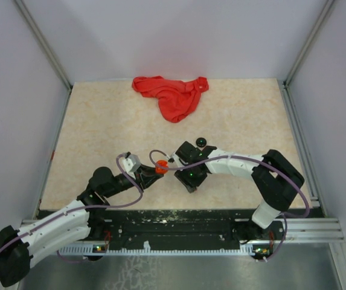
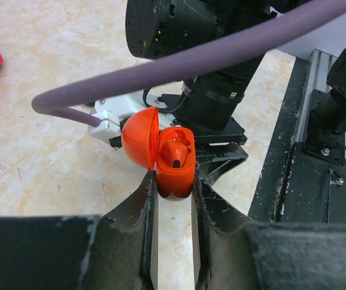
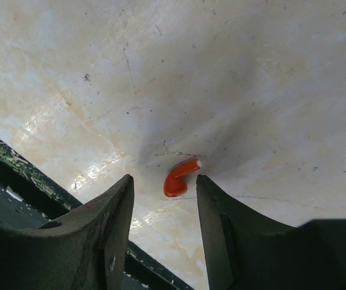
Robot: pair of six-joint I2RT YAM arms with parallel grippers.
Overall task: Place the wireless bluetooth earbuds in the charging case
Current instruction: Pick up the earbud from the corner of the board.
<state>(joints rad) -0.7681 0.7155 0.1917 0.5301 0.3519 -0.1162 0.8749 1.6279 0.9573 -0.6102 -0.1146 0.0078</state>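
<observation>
Beige marbled table [image 1: 100,121] lies under both my arms, and grey walls stand around it. Near its front middle, my left gripper [image 2: 173,181] is closed on the red case [image 2: 176,172]: the two fingers [image 2: 142,211] press the lower body from both sides and hold it upright, and it is clear of the table. The lid [image 2: 139,139] is open and leans to the left in my left wrist view. One seated earbud [image 2: 176,156], also red, sits inside the case in the socket that I can see. The loose earbud [image 3: 179,179] lies flat on the table, between the fingers of my right gripper [image 3: 163,181]. These jaws are apart and they hold nothing. The white tip of the loose earbud is just beside the right finger, and I cannot tell if they touch. From above, my right gripper [image 1: 174,161] is just to the right of the case [image 1: 160,169], so the two grippers almost meet. A purple cable [image 2: 221,48] crosses above the case in the left wrist view. Near my right wrist, a little farther back, lies a small black round thing [image 1: 201,142]. Well apart, at the far edge of the table, lies a crumpled red cloth [image 1: 169,96].
</observation>
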